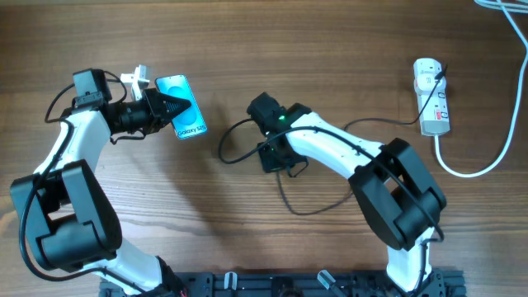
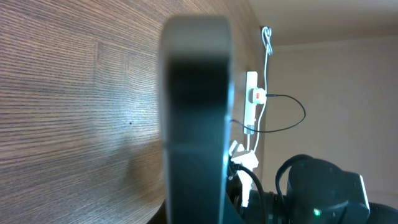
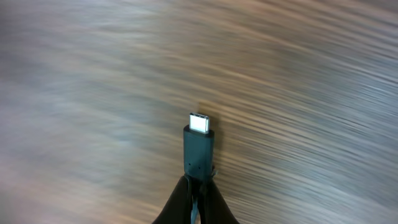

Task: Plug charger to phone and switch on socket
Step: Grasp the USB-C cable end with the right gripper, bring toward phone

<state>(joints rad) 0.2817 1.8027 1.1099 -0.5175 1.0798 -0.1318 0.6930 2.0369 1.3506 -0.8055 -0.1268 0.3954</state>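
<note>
— Where's the phone [image 1: 188, 124]?
— At the left of the table [image 1: 247, 41], pinched by the left gripper [image 1: 181, 106].
— And the charger [image 3: 199, 146]?
— The right gripper [image 3: 199, 183] clamps its connector, metal tip protruding. The socket [image 1: 431, 97] lies far right, well apart.

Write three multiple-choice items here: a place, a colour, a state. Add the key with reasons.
1. Where does the socket lie? A. right end of the table B. left end C. middle
2. The phone screen is: A. red B. teal C. yellow
3. The charger's connector is: A. plugged into the phone B. loose on the table C. pinched in the right gripper's fingers, unplugged
Key: 1 A, overhead shows it far right; 2 B, teal in overhead; 3 C, the right wrist view shows its bare tip.
</note>
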